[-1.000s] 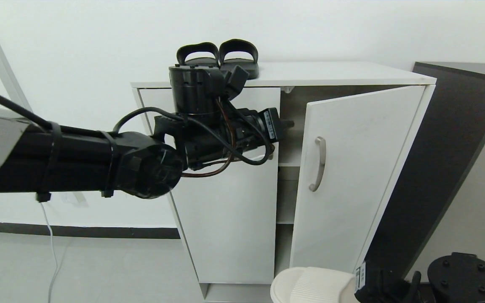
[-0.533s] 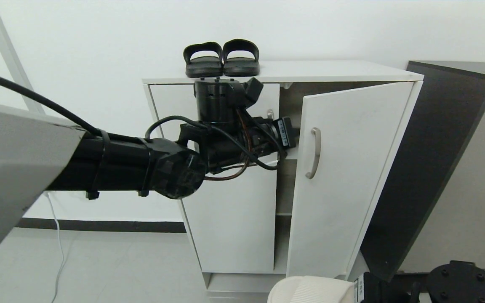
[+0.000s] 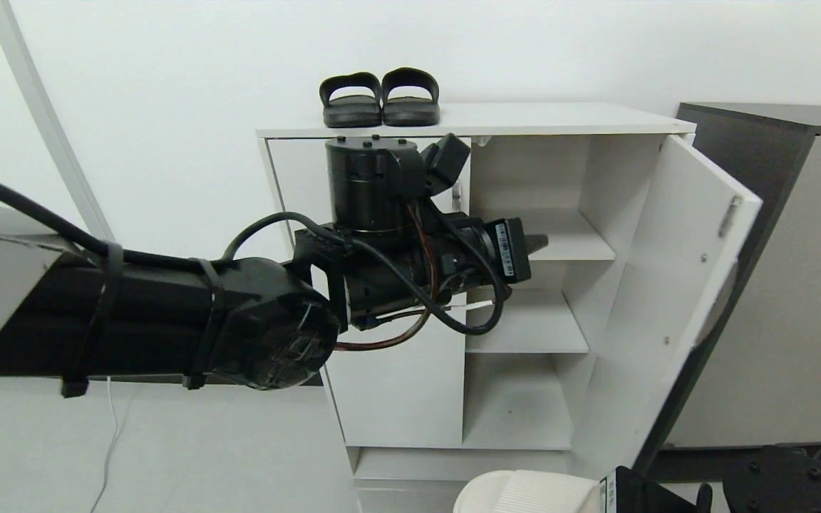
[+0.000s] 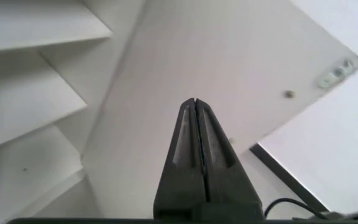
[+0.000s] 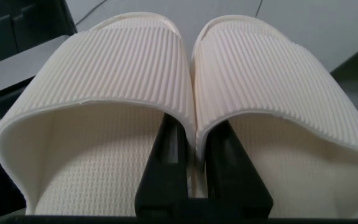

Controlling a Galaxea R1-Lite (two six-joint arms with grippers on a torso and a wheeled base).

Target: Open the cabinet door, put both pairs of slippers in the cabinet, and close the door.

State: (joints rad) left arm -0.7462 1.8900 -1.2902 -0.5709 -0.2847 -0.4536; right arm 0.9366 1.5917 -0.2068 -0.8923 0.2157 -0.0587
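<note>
While the cabinet (image 3: 560,114) fills the middle of the head view, its right door (image 3: 667,285) stands swung wide toward the right of the frame, inner face showing, and its left door (image 3: 396,385) sits flat against the carcass. Behind the open door the bare white shelves (image 3: 567,246) show one above another. On the cabinet top, toward its left end in the upper middle of the frame, the black slippers (image 3: 380,97) lie side by side, touching each other. The left arm comes in from the left edge, and the left gripper (image 3: 540,243) hangs in front of the open compartment at the level of the upper shelf, touching nothing. Its fingers (image 4: 185,143) are pressed together with no gap and nothing between them, pointing toward the door's inner face in the left wrist view. At the bottom edge of the head view, right of centre and below the cabinet, are the cream slippers (image 5: 123,68), ribbed straps uppermost. The right gripper (image 5: 194,143) holds them as a pair: one finger reaches inside each slipper, and the two adjoining side walls are clamped between.
</note>
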